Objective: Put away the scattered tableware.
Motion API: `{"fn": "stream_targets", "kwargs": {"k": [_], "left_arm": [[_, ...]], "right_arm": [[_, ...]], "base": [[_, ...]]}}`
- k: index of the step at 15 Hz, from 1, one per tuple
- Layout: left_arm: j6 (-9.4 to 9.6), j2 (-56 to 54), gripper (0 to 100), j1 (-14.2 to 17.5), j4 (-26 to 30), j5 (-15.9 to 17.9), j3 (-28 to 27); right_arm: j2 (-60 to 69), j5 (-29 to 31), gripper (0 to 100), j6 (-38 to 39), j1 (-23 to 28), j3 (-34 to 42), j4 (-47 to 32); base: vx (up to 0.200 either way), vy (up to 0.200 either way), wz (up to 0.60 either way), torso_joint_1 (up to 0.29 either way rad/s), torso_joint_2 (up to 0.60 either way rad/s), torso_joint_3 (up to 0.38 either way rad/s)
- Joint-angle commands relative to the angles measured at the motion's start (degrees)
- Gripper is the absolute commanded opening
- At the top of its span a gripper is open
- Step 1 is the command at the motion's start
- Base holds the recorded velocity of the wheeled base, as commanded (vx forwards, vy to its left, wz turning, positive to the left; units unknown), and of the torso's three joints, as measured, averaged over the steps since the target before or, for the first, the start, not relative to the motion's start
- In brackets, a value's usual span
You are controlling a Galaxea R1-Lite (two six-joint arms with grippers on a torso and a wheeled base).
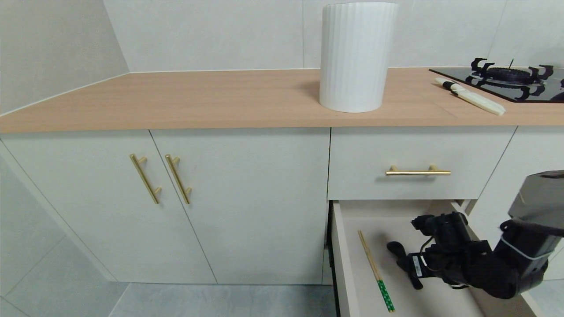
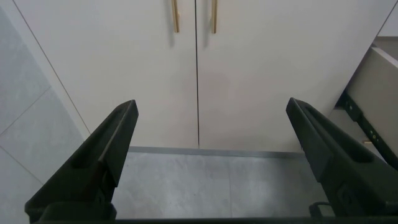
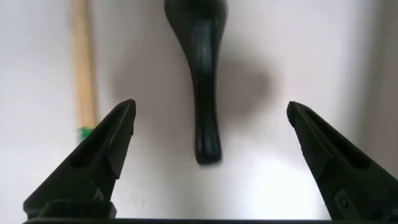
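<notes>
Black spoon [image 3: 204,68] flat on drawer [image 1: 343,251] floor beside chopsticks [image 1: 374,270]. Right gripper [image 3: 210,111] above drawer, jaws wide, empty, straddling spoon handle. Left gripper [image 2: 211,118] spread, empty, outside drawer. Knife [image 1: 470,95] above drawer: probably light, stiff, slick; take by handle.

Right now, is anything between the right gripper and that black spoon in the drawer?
Nothing visible. The open right gripper hangs straight over the spoon handle; the chopsticks lie apart, off to one side.
</notes>
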State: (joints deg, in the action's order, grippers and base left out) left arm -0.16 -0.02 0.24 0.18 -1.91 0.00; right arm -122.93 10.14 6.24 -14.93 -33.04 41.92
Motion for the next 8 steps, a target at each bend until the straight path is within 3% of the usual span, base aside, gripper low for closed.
{"fn": "stream_targets", "kwargs": {"k": [1, 3, 5, 8], "left_arm": [[-0.11, 0.02, 100, 0.02, -0.01, -0.11, 0.00], [-0.02, 0.02, 100, 0.02, -0.01, -0.11, 0.00], [-0.02, 0.02, 100, 0.02, -0.01, -0.02, 0.00], [-0.11, 0.02, 100, 0.02, -0.01, -0.02, 0.00]], "right_arm": [[15.53, -0.30, 100, 0.00, -0.01, 4.12, -5.54], [24.23, -0.65, 100, 0.00, -0.01, 5.79, -11.78], [34.60, -6.36, 100, -0.09, -0.10, 7.02, -20.57], [44.88, -9.62, 100, -0.27, -0.97, 3.33, -35.07]], "base": [[0.000, 0.000, 0.00, 0.000, 0.00, 0.000], [0.000, 0.000, 0.00, 0.000, 0.00, 0.000], [0.000, 0.000, 0.00, 0.000, 0.00, 0.000], [0.000, 0.000, 0.00, 0.000, 0.00, 0.000]]}}
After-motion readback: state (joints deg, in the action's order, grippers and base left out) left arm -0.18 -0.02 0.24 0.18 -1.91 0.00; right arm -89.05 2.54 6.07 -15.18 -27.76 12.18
